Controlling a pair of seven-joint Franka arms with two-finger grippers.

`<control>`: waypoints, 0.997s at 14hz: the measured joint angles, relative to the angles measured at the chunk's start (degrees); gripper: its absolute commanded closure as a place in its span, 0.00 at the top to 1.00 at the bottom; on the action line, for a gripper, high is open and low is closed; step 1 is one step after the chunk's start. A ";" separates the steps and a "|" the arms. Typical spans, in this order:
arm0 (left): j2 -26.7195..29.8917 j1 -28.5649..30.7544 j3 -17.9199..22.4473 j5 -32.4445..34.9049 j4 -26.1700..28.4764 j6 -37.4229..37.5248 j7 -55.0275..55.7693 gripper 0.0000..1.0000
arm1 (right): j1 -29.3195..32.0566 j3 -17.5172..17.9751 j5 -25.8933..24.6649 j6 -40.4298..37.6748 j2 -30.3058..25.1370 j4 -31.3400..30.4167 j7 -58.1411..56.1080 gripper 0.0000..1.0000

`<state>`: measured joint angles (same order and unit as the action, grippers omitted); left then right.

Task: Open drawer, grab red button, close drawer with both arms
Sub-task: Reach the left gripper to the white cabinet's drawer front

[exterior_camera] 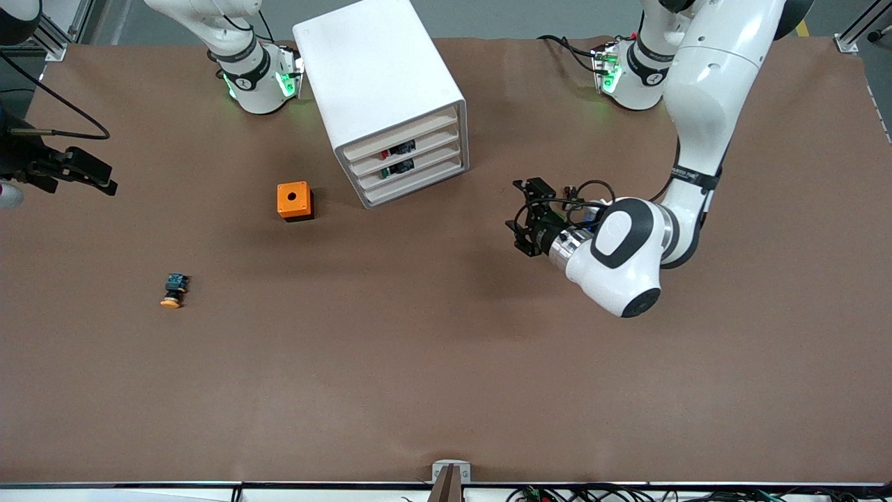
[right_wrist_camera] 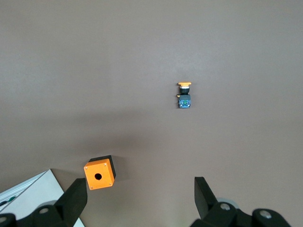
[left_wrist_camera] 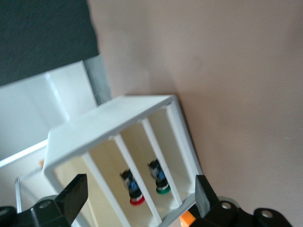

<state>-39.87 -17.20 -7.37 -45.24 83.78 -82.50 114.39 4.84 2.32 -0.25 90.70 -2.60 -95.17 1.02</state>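
The white cabinet (exterior_camera: pixel 380 84) stands toward the robots' bases, and its four drawers look pushed in. The red-capped button (exterior_camera: pixel 392 150) lies in the second drawer from the top (exterior_camera: pixel 418 143). It also shows through the slats in the left wrist view (left_wrist_camera: pixel 137 197). My left gripper (exterior_camera: pixel 521 217) is open and empty, well above the table in front of the drawers, apart from them. In its own view (left_wrist_camera: pixel 140 183) the cabinet front lies between the fingers. My right gripper (exterior_camera: pixel 111 180) is open and empty, held high over the right arm's end of the table; it also shows in its own view (right_wrist_camera: pixel 139 183).
A green-capped button (left_wrist_camera: pixel 162 188) lies in the drawer below the red one. An orange box with a hole (exterior_camera: pixel 295 201) stands beside the cabinet, also in the right wrist view (right_wrist_camera: pixel 99 173). A yellow-orange-capped button (exterior_camera: pixel 174 291) lies nearer the front camera, also in the right wrist view (right_wrist_camera: pixel 184 94).
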 measured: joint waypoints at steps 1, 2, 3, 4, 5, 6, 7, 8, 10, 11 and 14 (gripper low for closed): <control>-0.52 0.00 -0.75 -1.31 -0.02 0.07 2.20 1.00 | -0.01 0.01 0.00 -0.25 0.00 -0.03 0.84 1.00; -1.05 -0.01 -1.62 -2.21 -0.05 0.16 4.20 1.00 | -0.04 0.05 0.00 -0.40 0.00 -0.08 2.11 1.00; -1.76 -0.02 -2.66 -3.41 -0.06 0.21 6.61 1.00 | -0.08 0.14 0.00 -0.53 0.00 -0.15 3.52 1.00; -2.52 -0.03 -3.61 -4.35 -0.06 0.23 8.13 1.00 | -0.11 0.25 0.00 -0.58 0.01 -0.25 4.51 1.00; -3.34 -0.07 -4.56 -4.94 -0.07 0.26 9.02 1.00 | -0.17 0.35 0.04 -0.59 0.03 -0.37 5.54 1.00; -4.17 -0.22 -5.43 -5.22 -0.06 0.28 9.60 1.00 | -0.33 0.45 0.10 -0.60 0.11 -0.50 6.86 1.00; -4.97 -0.60 -6.04 -5.32 -0.07 0.29 10.11 1.00 | -0.61 0.59 0.15 -0.60 0.24 -0.59 8.78 1.00; -5.76 -1.22 -6.29 -5.52 -0.06 0.31 10.89 1.00 | -1.01 0.76 0.20 -0.63 0.40 -0.66 11.05 1.00; -7.36 -2.56 -6.50 -6.82 -0.08 0.31 12.67 0.80 | -2.05 0.94 0.23 -0.69 0.85 -0.73 13.91 1.00; -8.15 -2.98 -6.52 -7.67 -0.09 0.31 13.31 0.68 | -2.42 0.99 0.40 -0.70 1.15 -0.74 14.79 1.00; -9.65 -3.58 -6.61 -8.94 -0.13 0.34 13.79 0.48 | -2.76 0.99 3.74 -1.07 1.97 -0.75 20.17 1.00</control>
<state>-49.52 -20.77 -13.98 -54.18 83.66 -82.16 128.18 2.08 3.30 3.49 89.63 -0.64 -95.92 21.19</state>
